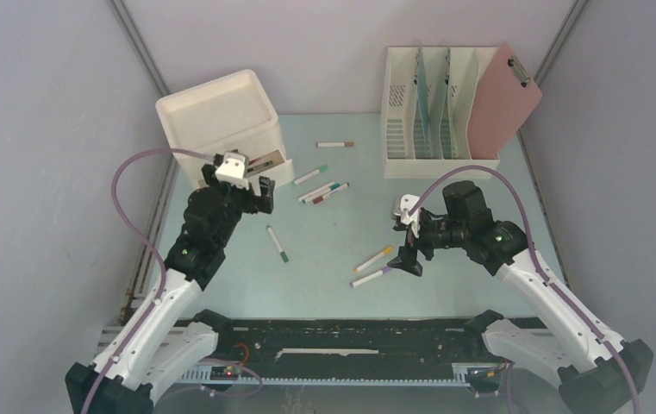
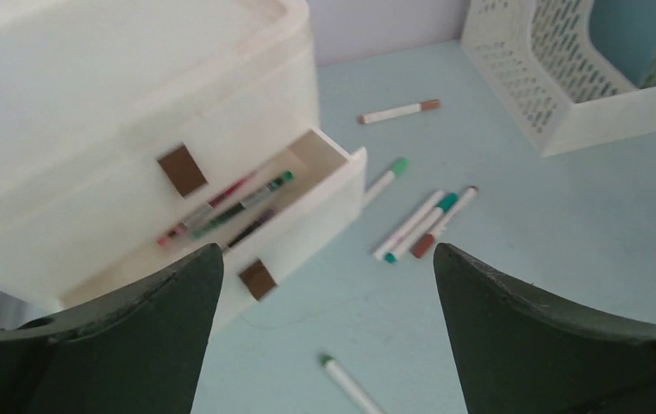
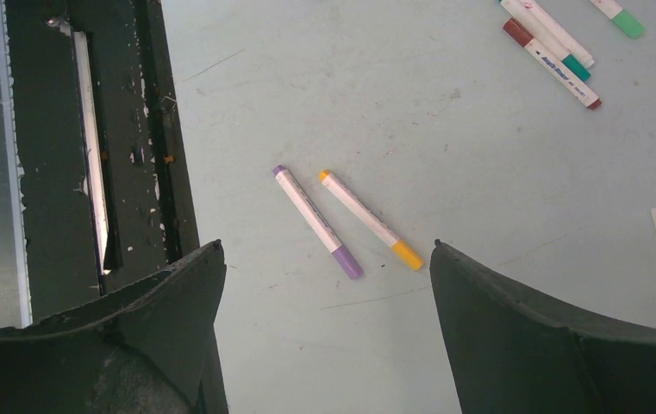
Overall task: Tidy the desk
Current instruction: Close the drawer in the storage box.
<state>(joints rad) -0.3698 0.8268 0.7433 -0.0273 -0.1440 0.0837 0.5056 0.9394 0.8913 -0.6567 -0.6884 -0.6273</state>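
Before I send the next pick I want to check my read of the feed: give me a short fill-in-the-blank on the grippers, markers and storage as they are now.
1. The left gripper faces the drawer unit, whose lower drawer stands ____.
2. On the desk, under the right gripper, lie ____ markers: the purple marker and the yellow marker.
3. The clipboard leaning on the file rack is ____ in colour.
4. Both grippers hold ____.

Missing words: open; two; pink; nothing.

On the desk [image 1: 324,285], the drawer unit [image 1: 221,116] sits at 10 o'clock, its lower drawer [image 2: 324,185] pulled open with markers [image 2: 229,205] lying inside. The file rack [image 1: 432,103] is at 1 o'clock, with a clipboard [image 1: 505,99] at its right end. There's a marker cluster [image 1: 324,191] mid-desk and a marker pair [image 1: 372,266] at 5 o'clock.
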